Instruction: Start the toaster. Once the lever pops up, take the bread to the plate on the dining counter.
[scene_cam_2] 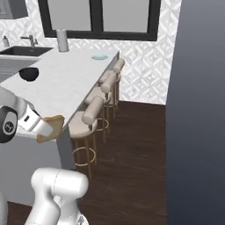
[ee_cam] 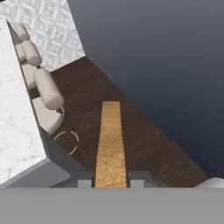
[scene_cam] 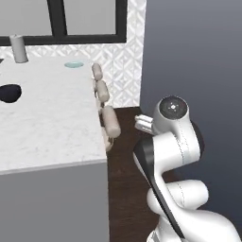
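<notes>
My gripper is shut on the bread, a golden-brown slice held on edge beside the near corner of the dining counter. In the hand view the bread stands edge-on between the fingertips, above the dark wood floor, with the counter's corner to its left. The small pale blue-green plate lies at the far end of the counter near the stool-side edge. The toaster is out of view.
A row of beige bar stools lines the counter's right side. A black bowl and a grey canister stand on the counter. A dark grey wall rises to the right.
</notes>
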Tool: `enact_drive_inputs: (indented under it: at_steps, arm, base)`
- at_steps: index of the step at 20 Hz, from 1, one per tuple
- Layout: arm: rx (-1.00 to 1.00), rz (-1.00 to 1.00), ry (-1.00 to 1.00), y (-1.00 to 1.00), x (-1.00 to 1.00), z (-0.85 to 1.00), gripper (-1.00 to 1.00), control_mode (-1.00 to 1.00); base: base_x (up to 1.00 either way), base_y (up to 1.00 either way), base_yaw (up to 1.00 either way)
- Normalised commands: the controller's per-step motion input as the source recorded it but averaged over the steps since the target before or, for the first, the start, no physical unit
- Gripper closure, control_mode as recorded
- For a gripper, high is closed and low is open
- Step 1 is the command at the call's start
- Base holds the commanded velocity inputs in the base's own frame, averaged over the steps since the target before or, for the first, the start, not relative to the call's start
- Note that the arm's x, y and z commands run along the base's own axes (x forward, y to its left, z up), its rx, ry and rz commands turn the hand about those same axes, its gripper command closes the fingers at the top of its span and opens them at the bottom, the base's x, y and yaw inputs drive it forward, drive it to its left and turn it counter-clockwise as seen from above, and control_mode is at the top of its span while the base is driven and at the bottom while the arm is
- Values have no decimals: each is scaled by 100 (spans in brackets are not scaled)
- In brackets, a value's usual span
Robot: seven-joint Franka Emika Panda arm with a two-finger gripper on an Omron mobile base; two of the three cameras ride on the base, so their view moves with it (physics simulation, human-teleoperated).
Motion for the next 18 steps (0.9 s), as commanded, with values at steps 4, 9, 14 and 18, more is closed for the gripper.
enact_drive_inputs:
  at_steps: [4,9,14,18]
  arm:
    - [0,0,0,0,0,0,100,100]
    - [0,0,0,0,0,0,100,100]
    - [0,0,0,0,0,0,100,100]
    - [0,0,0,0,0,0,100,100]
  base:
    - [96,-100,17]
    - [100,-100,21]
    - [100,-81,23]
    - [100,-26,27]
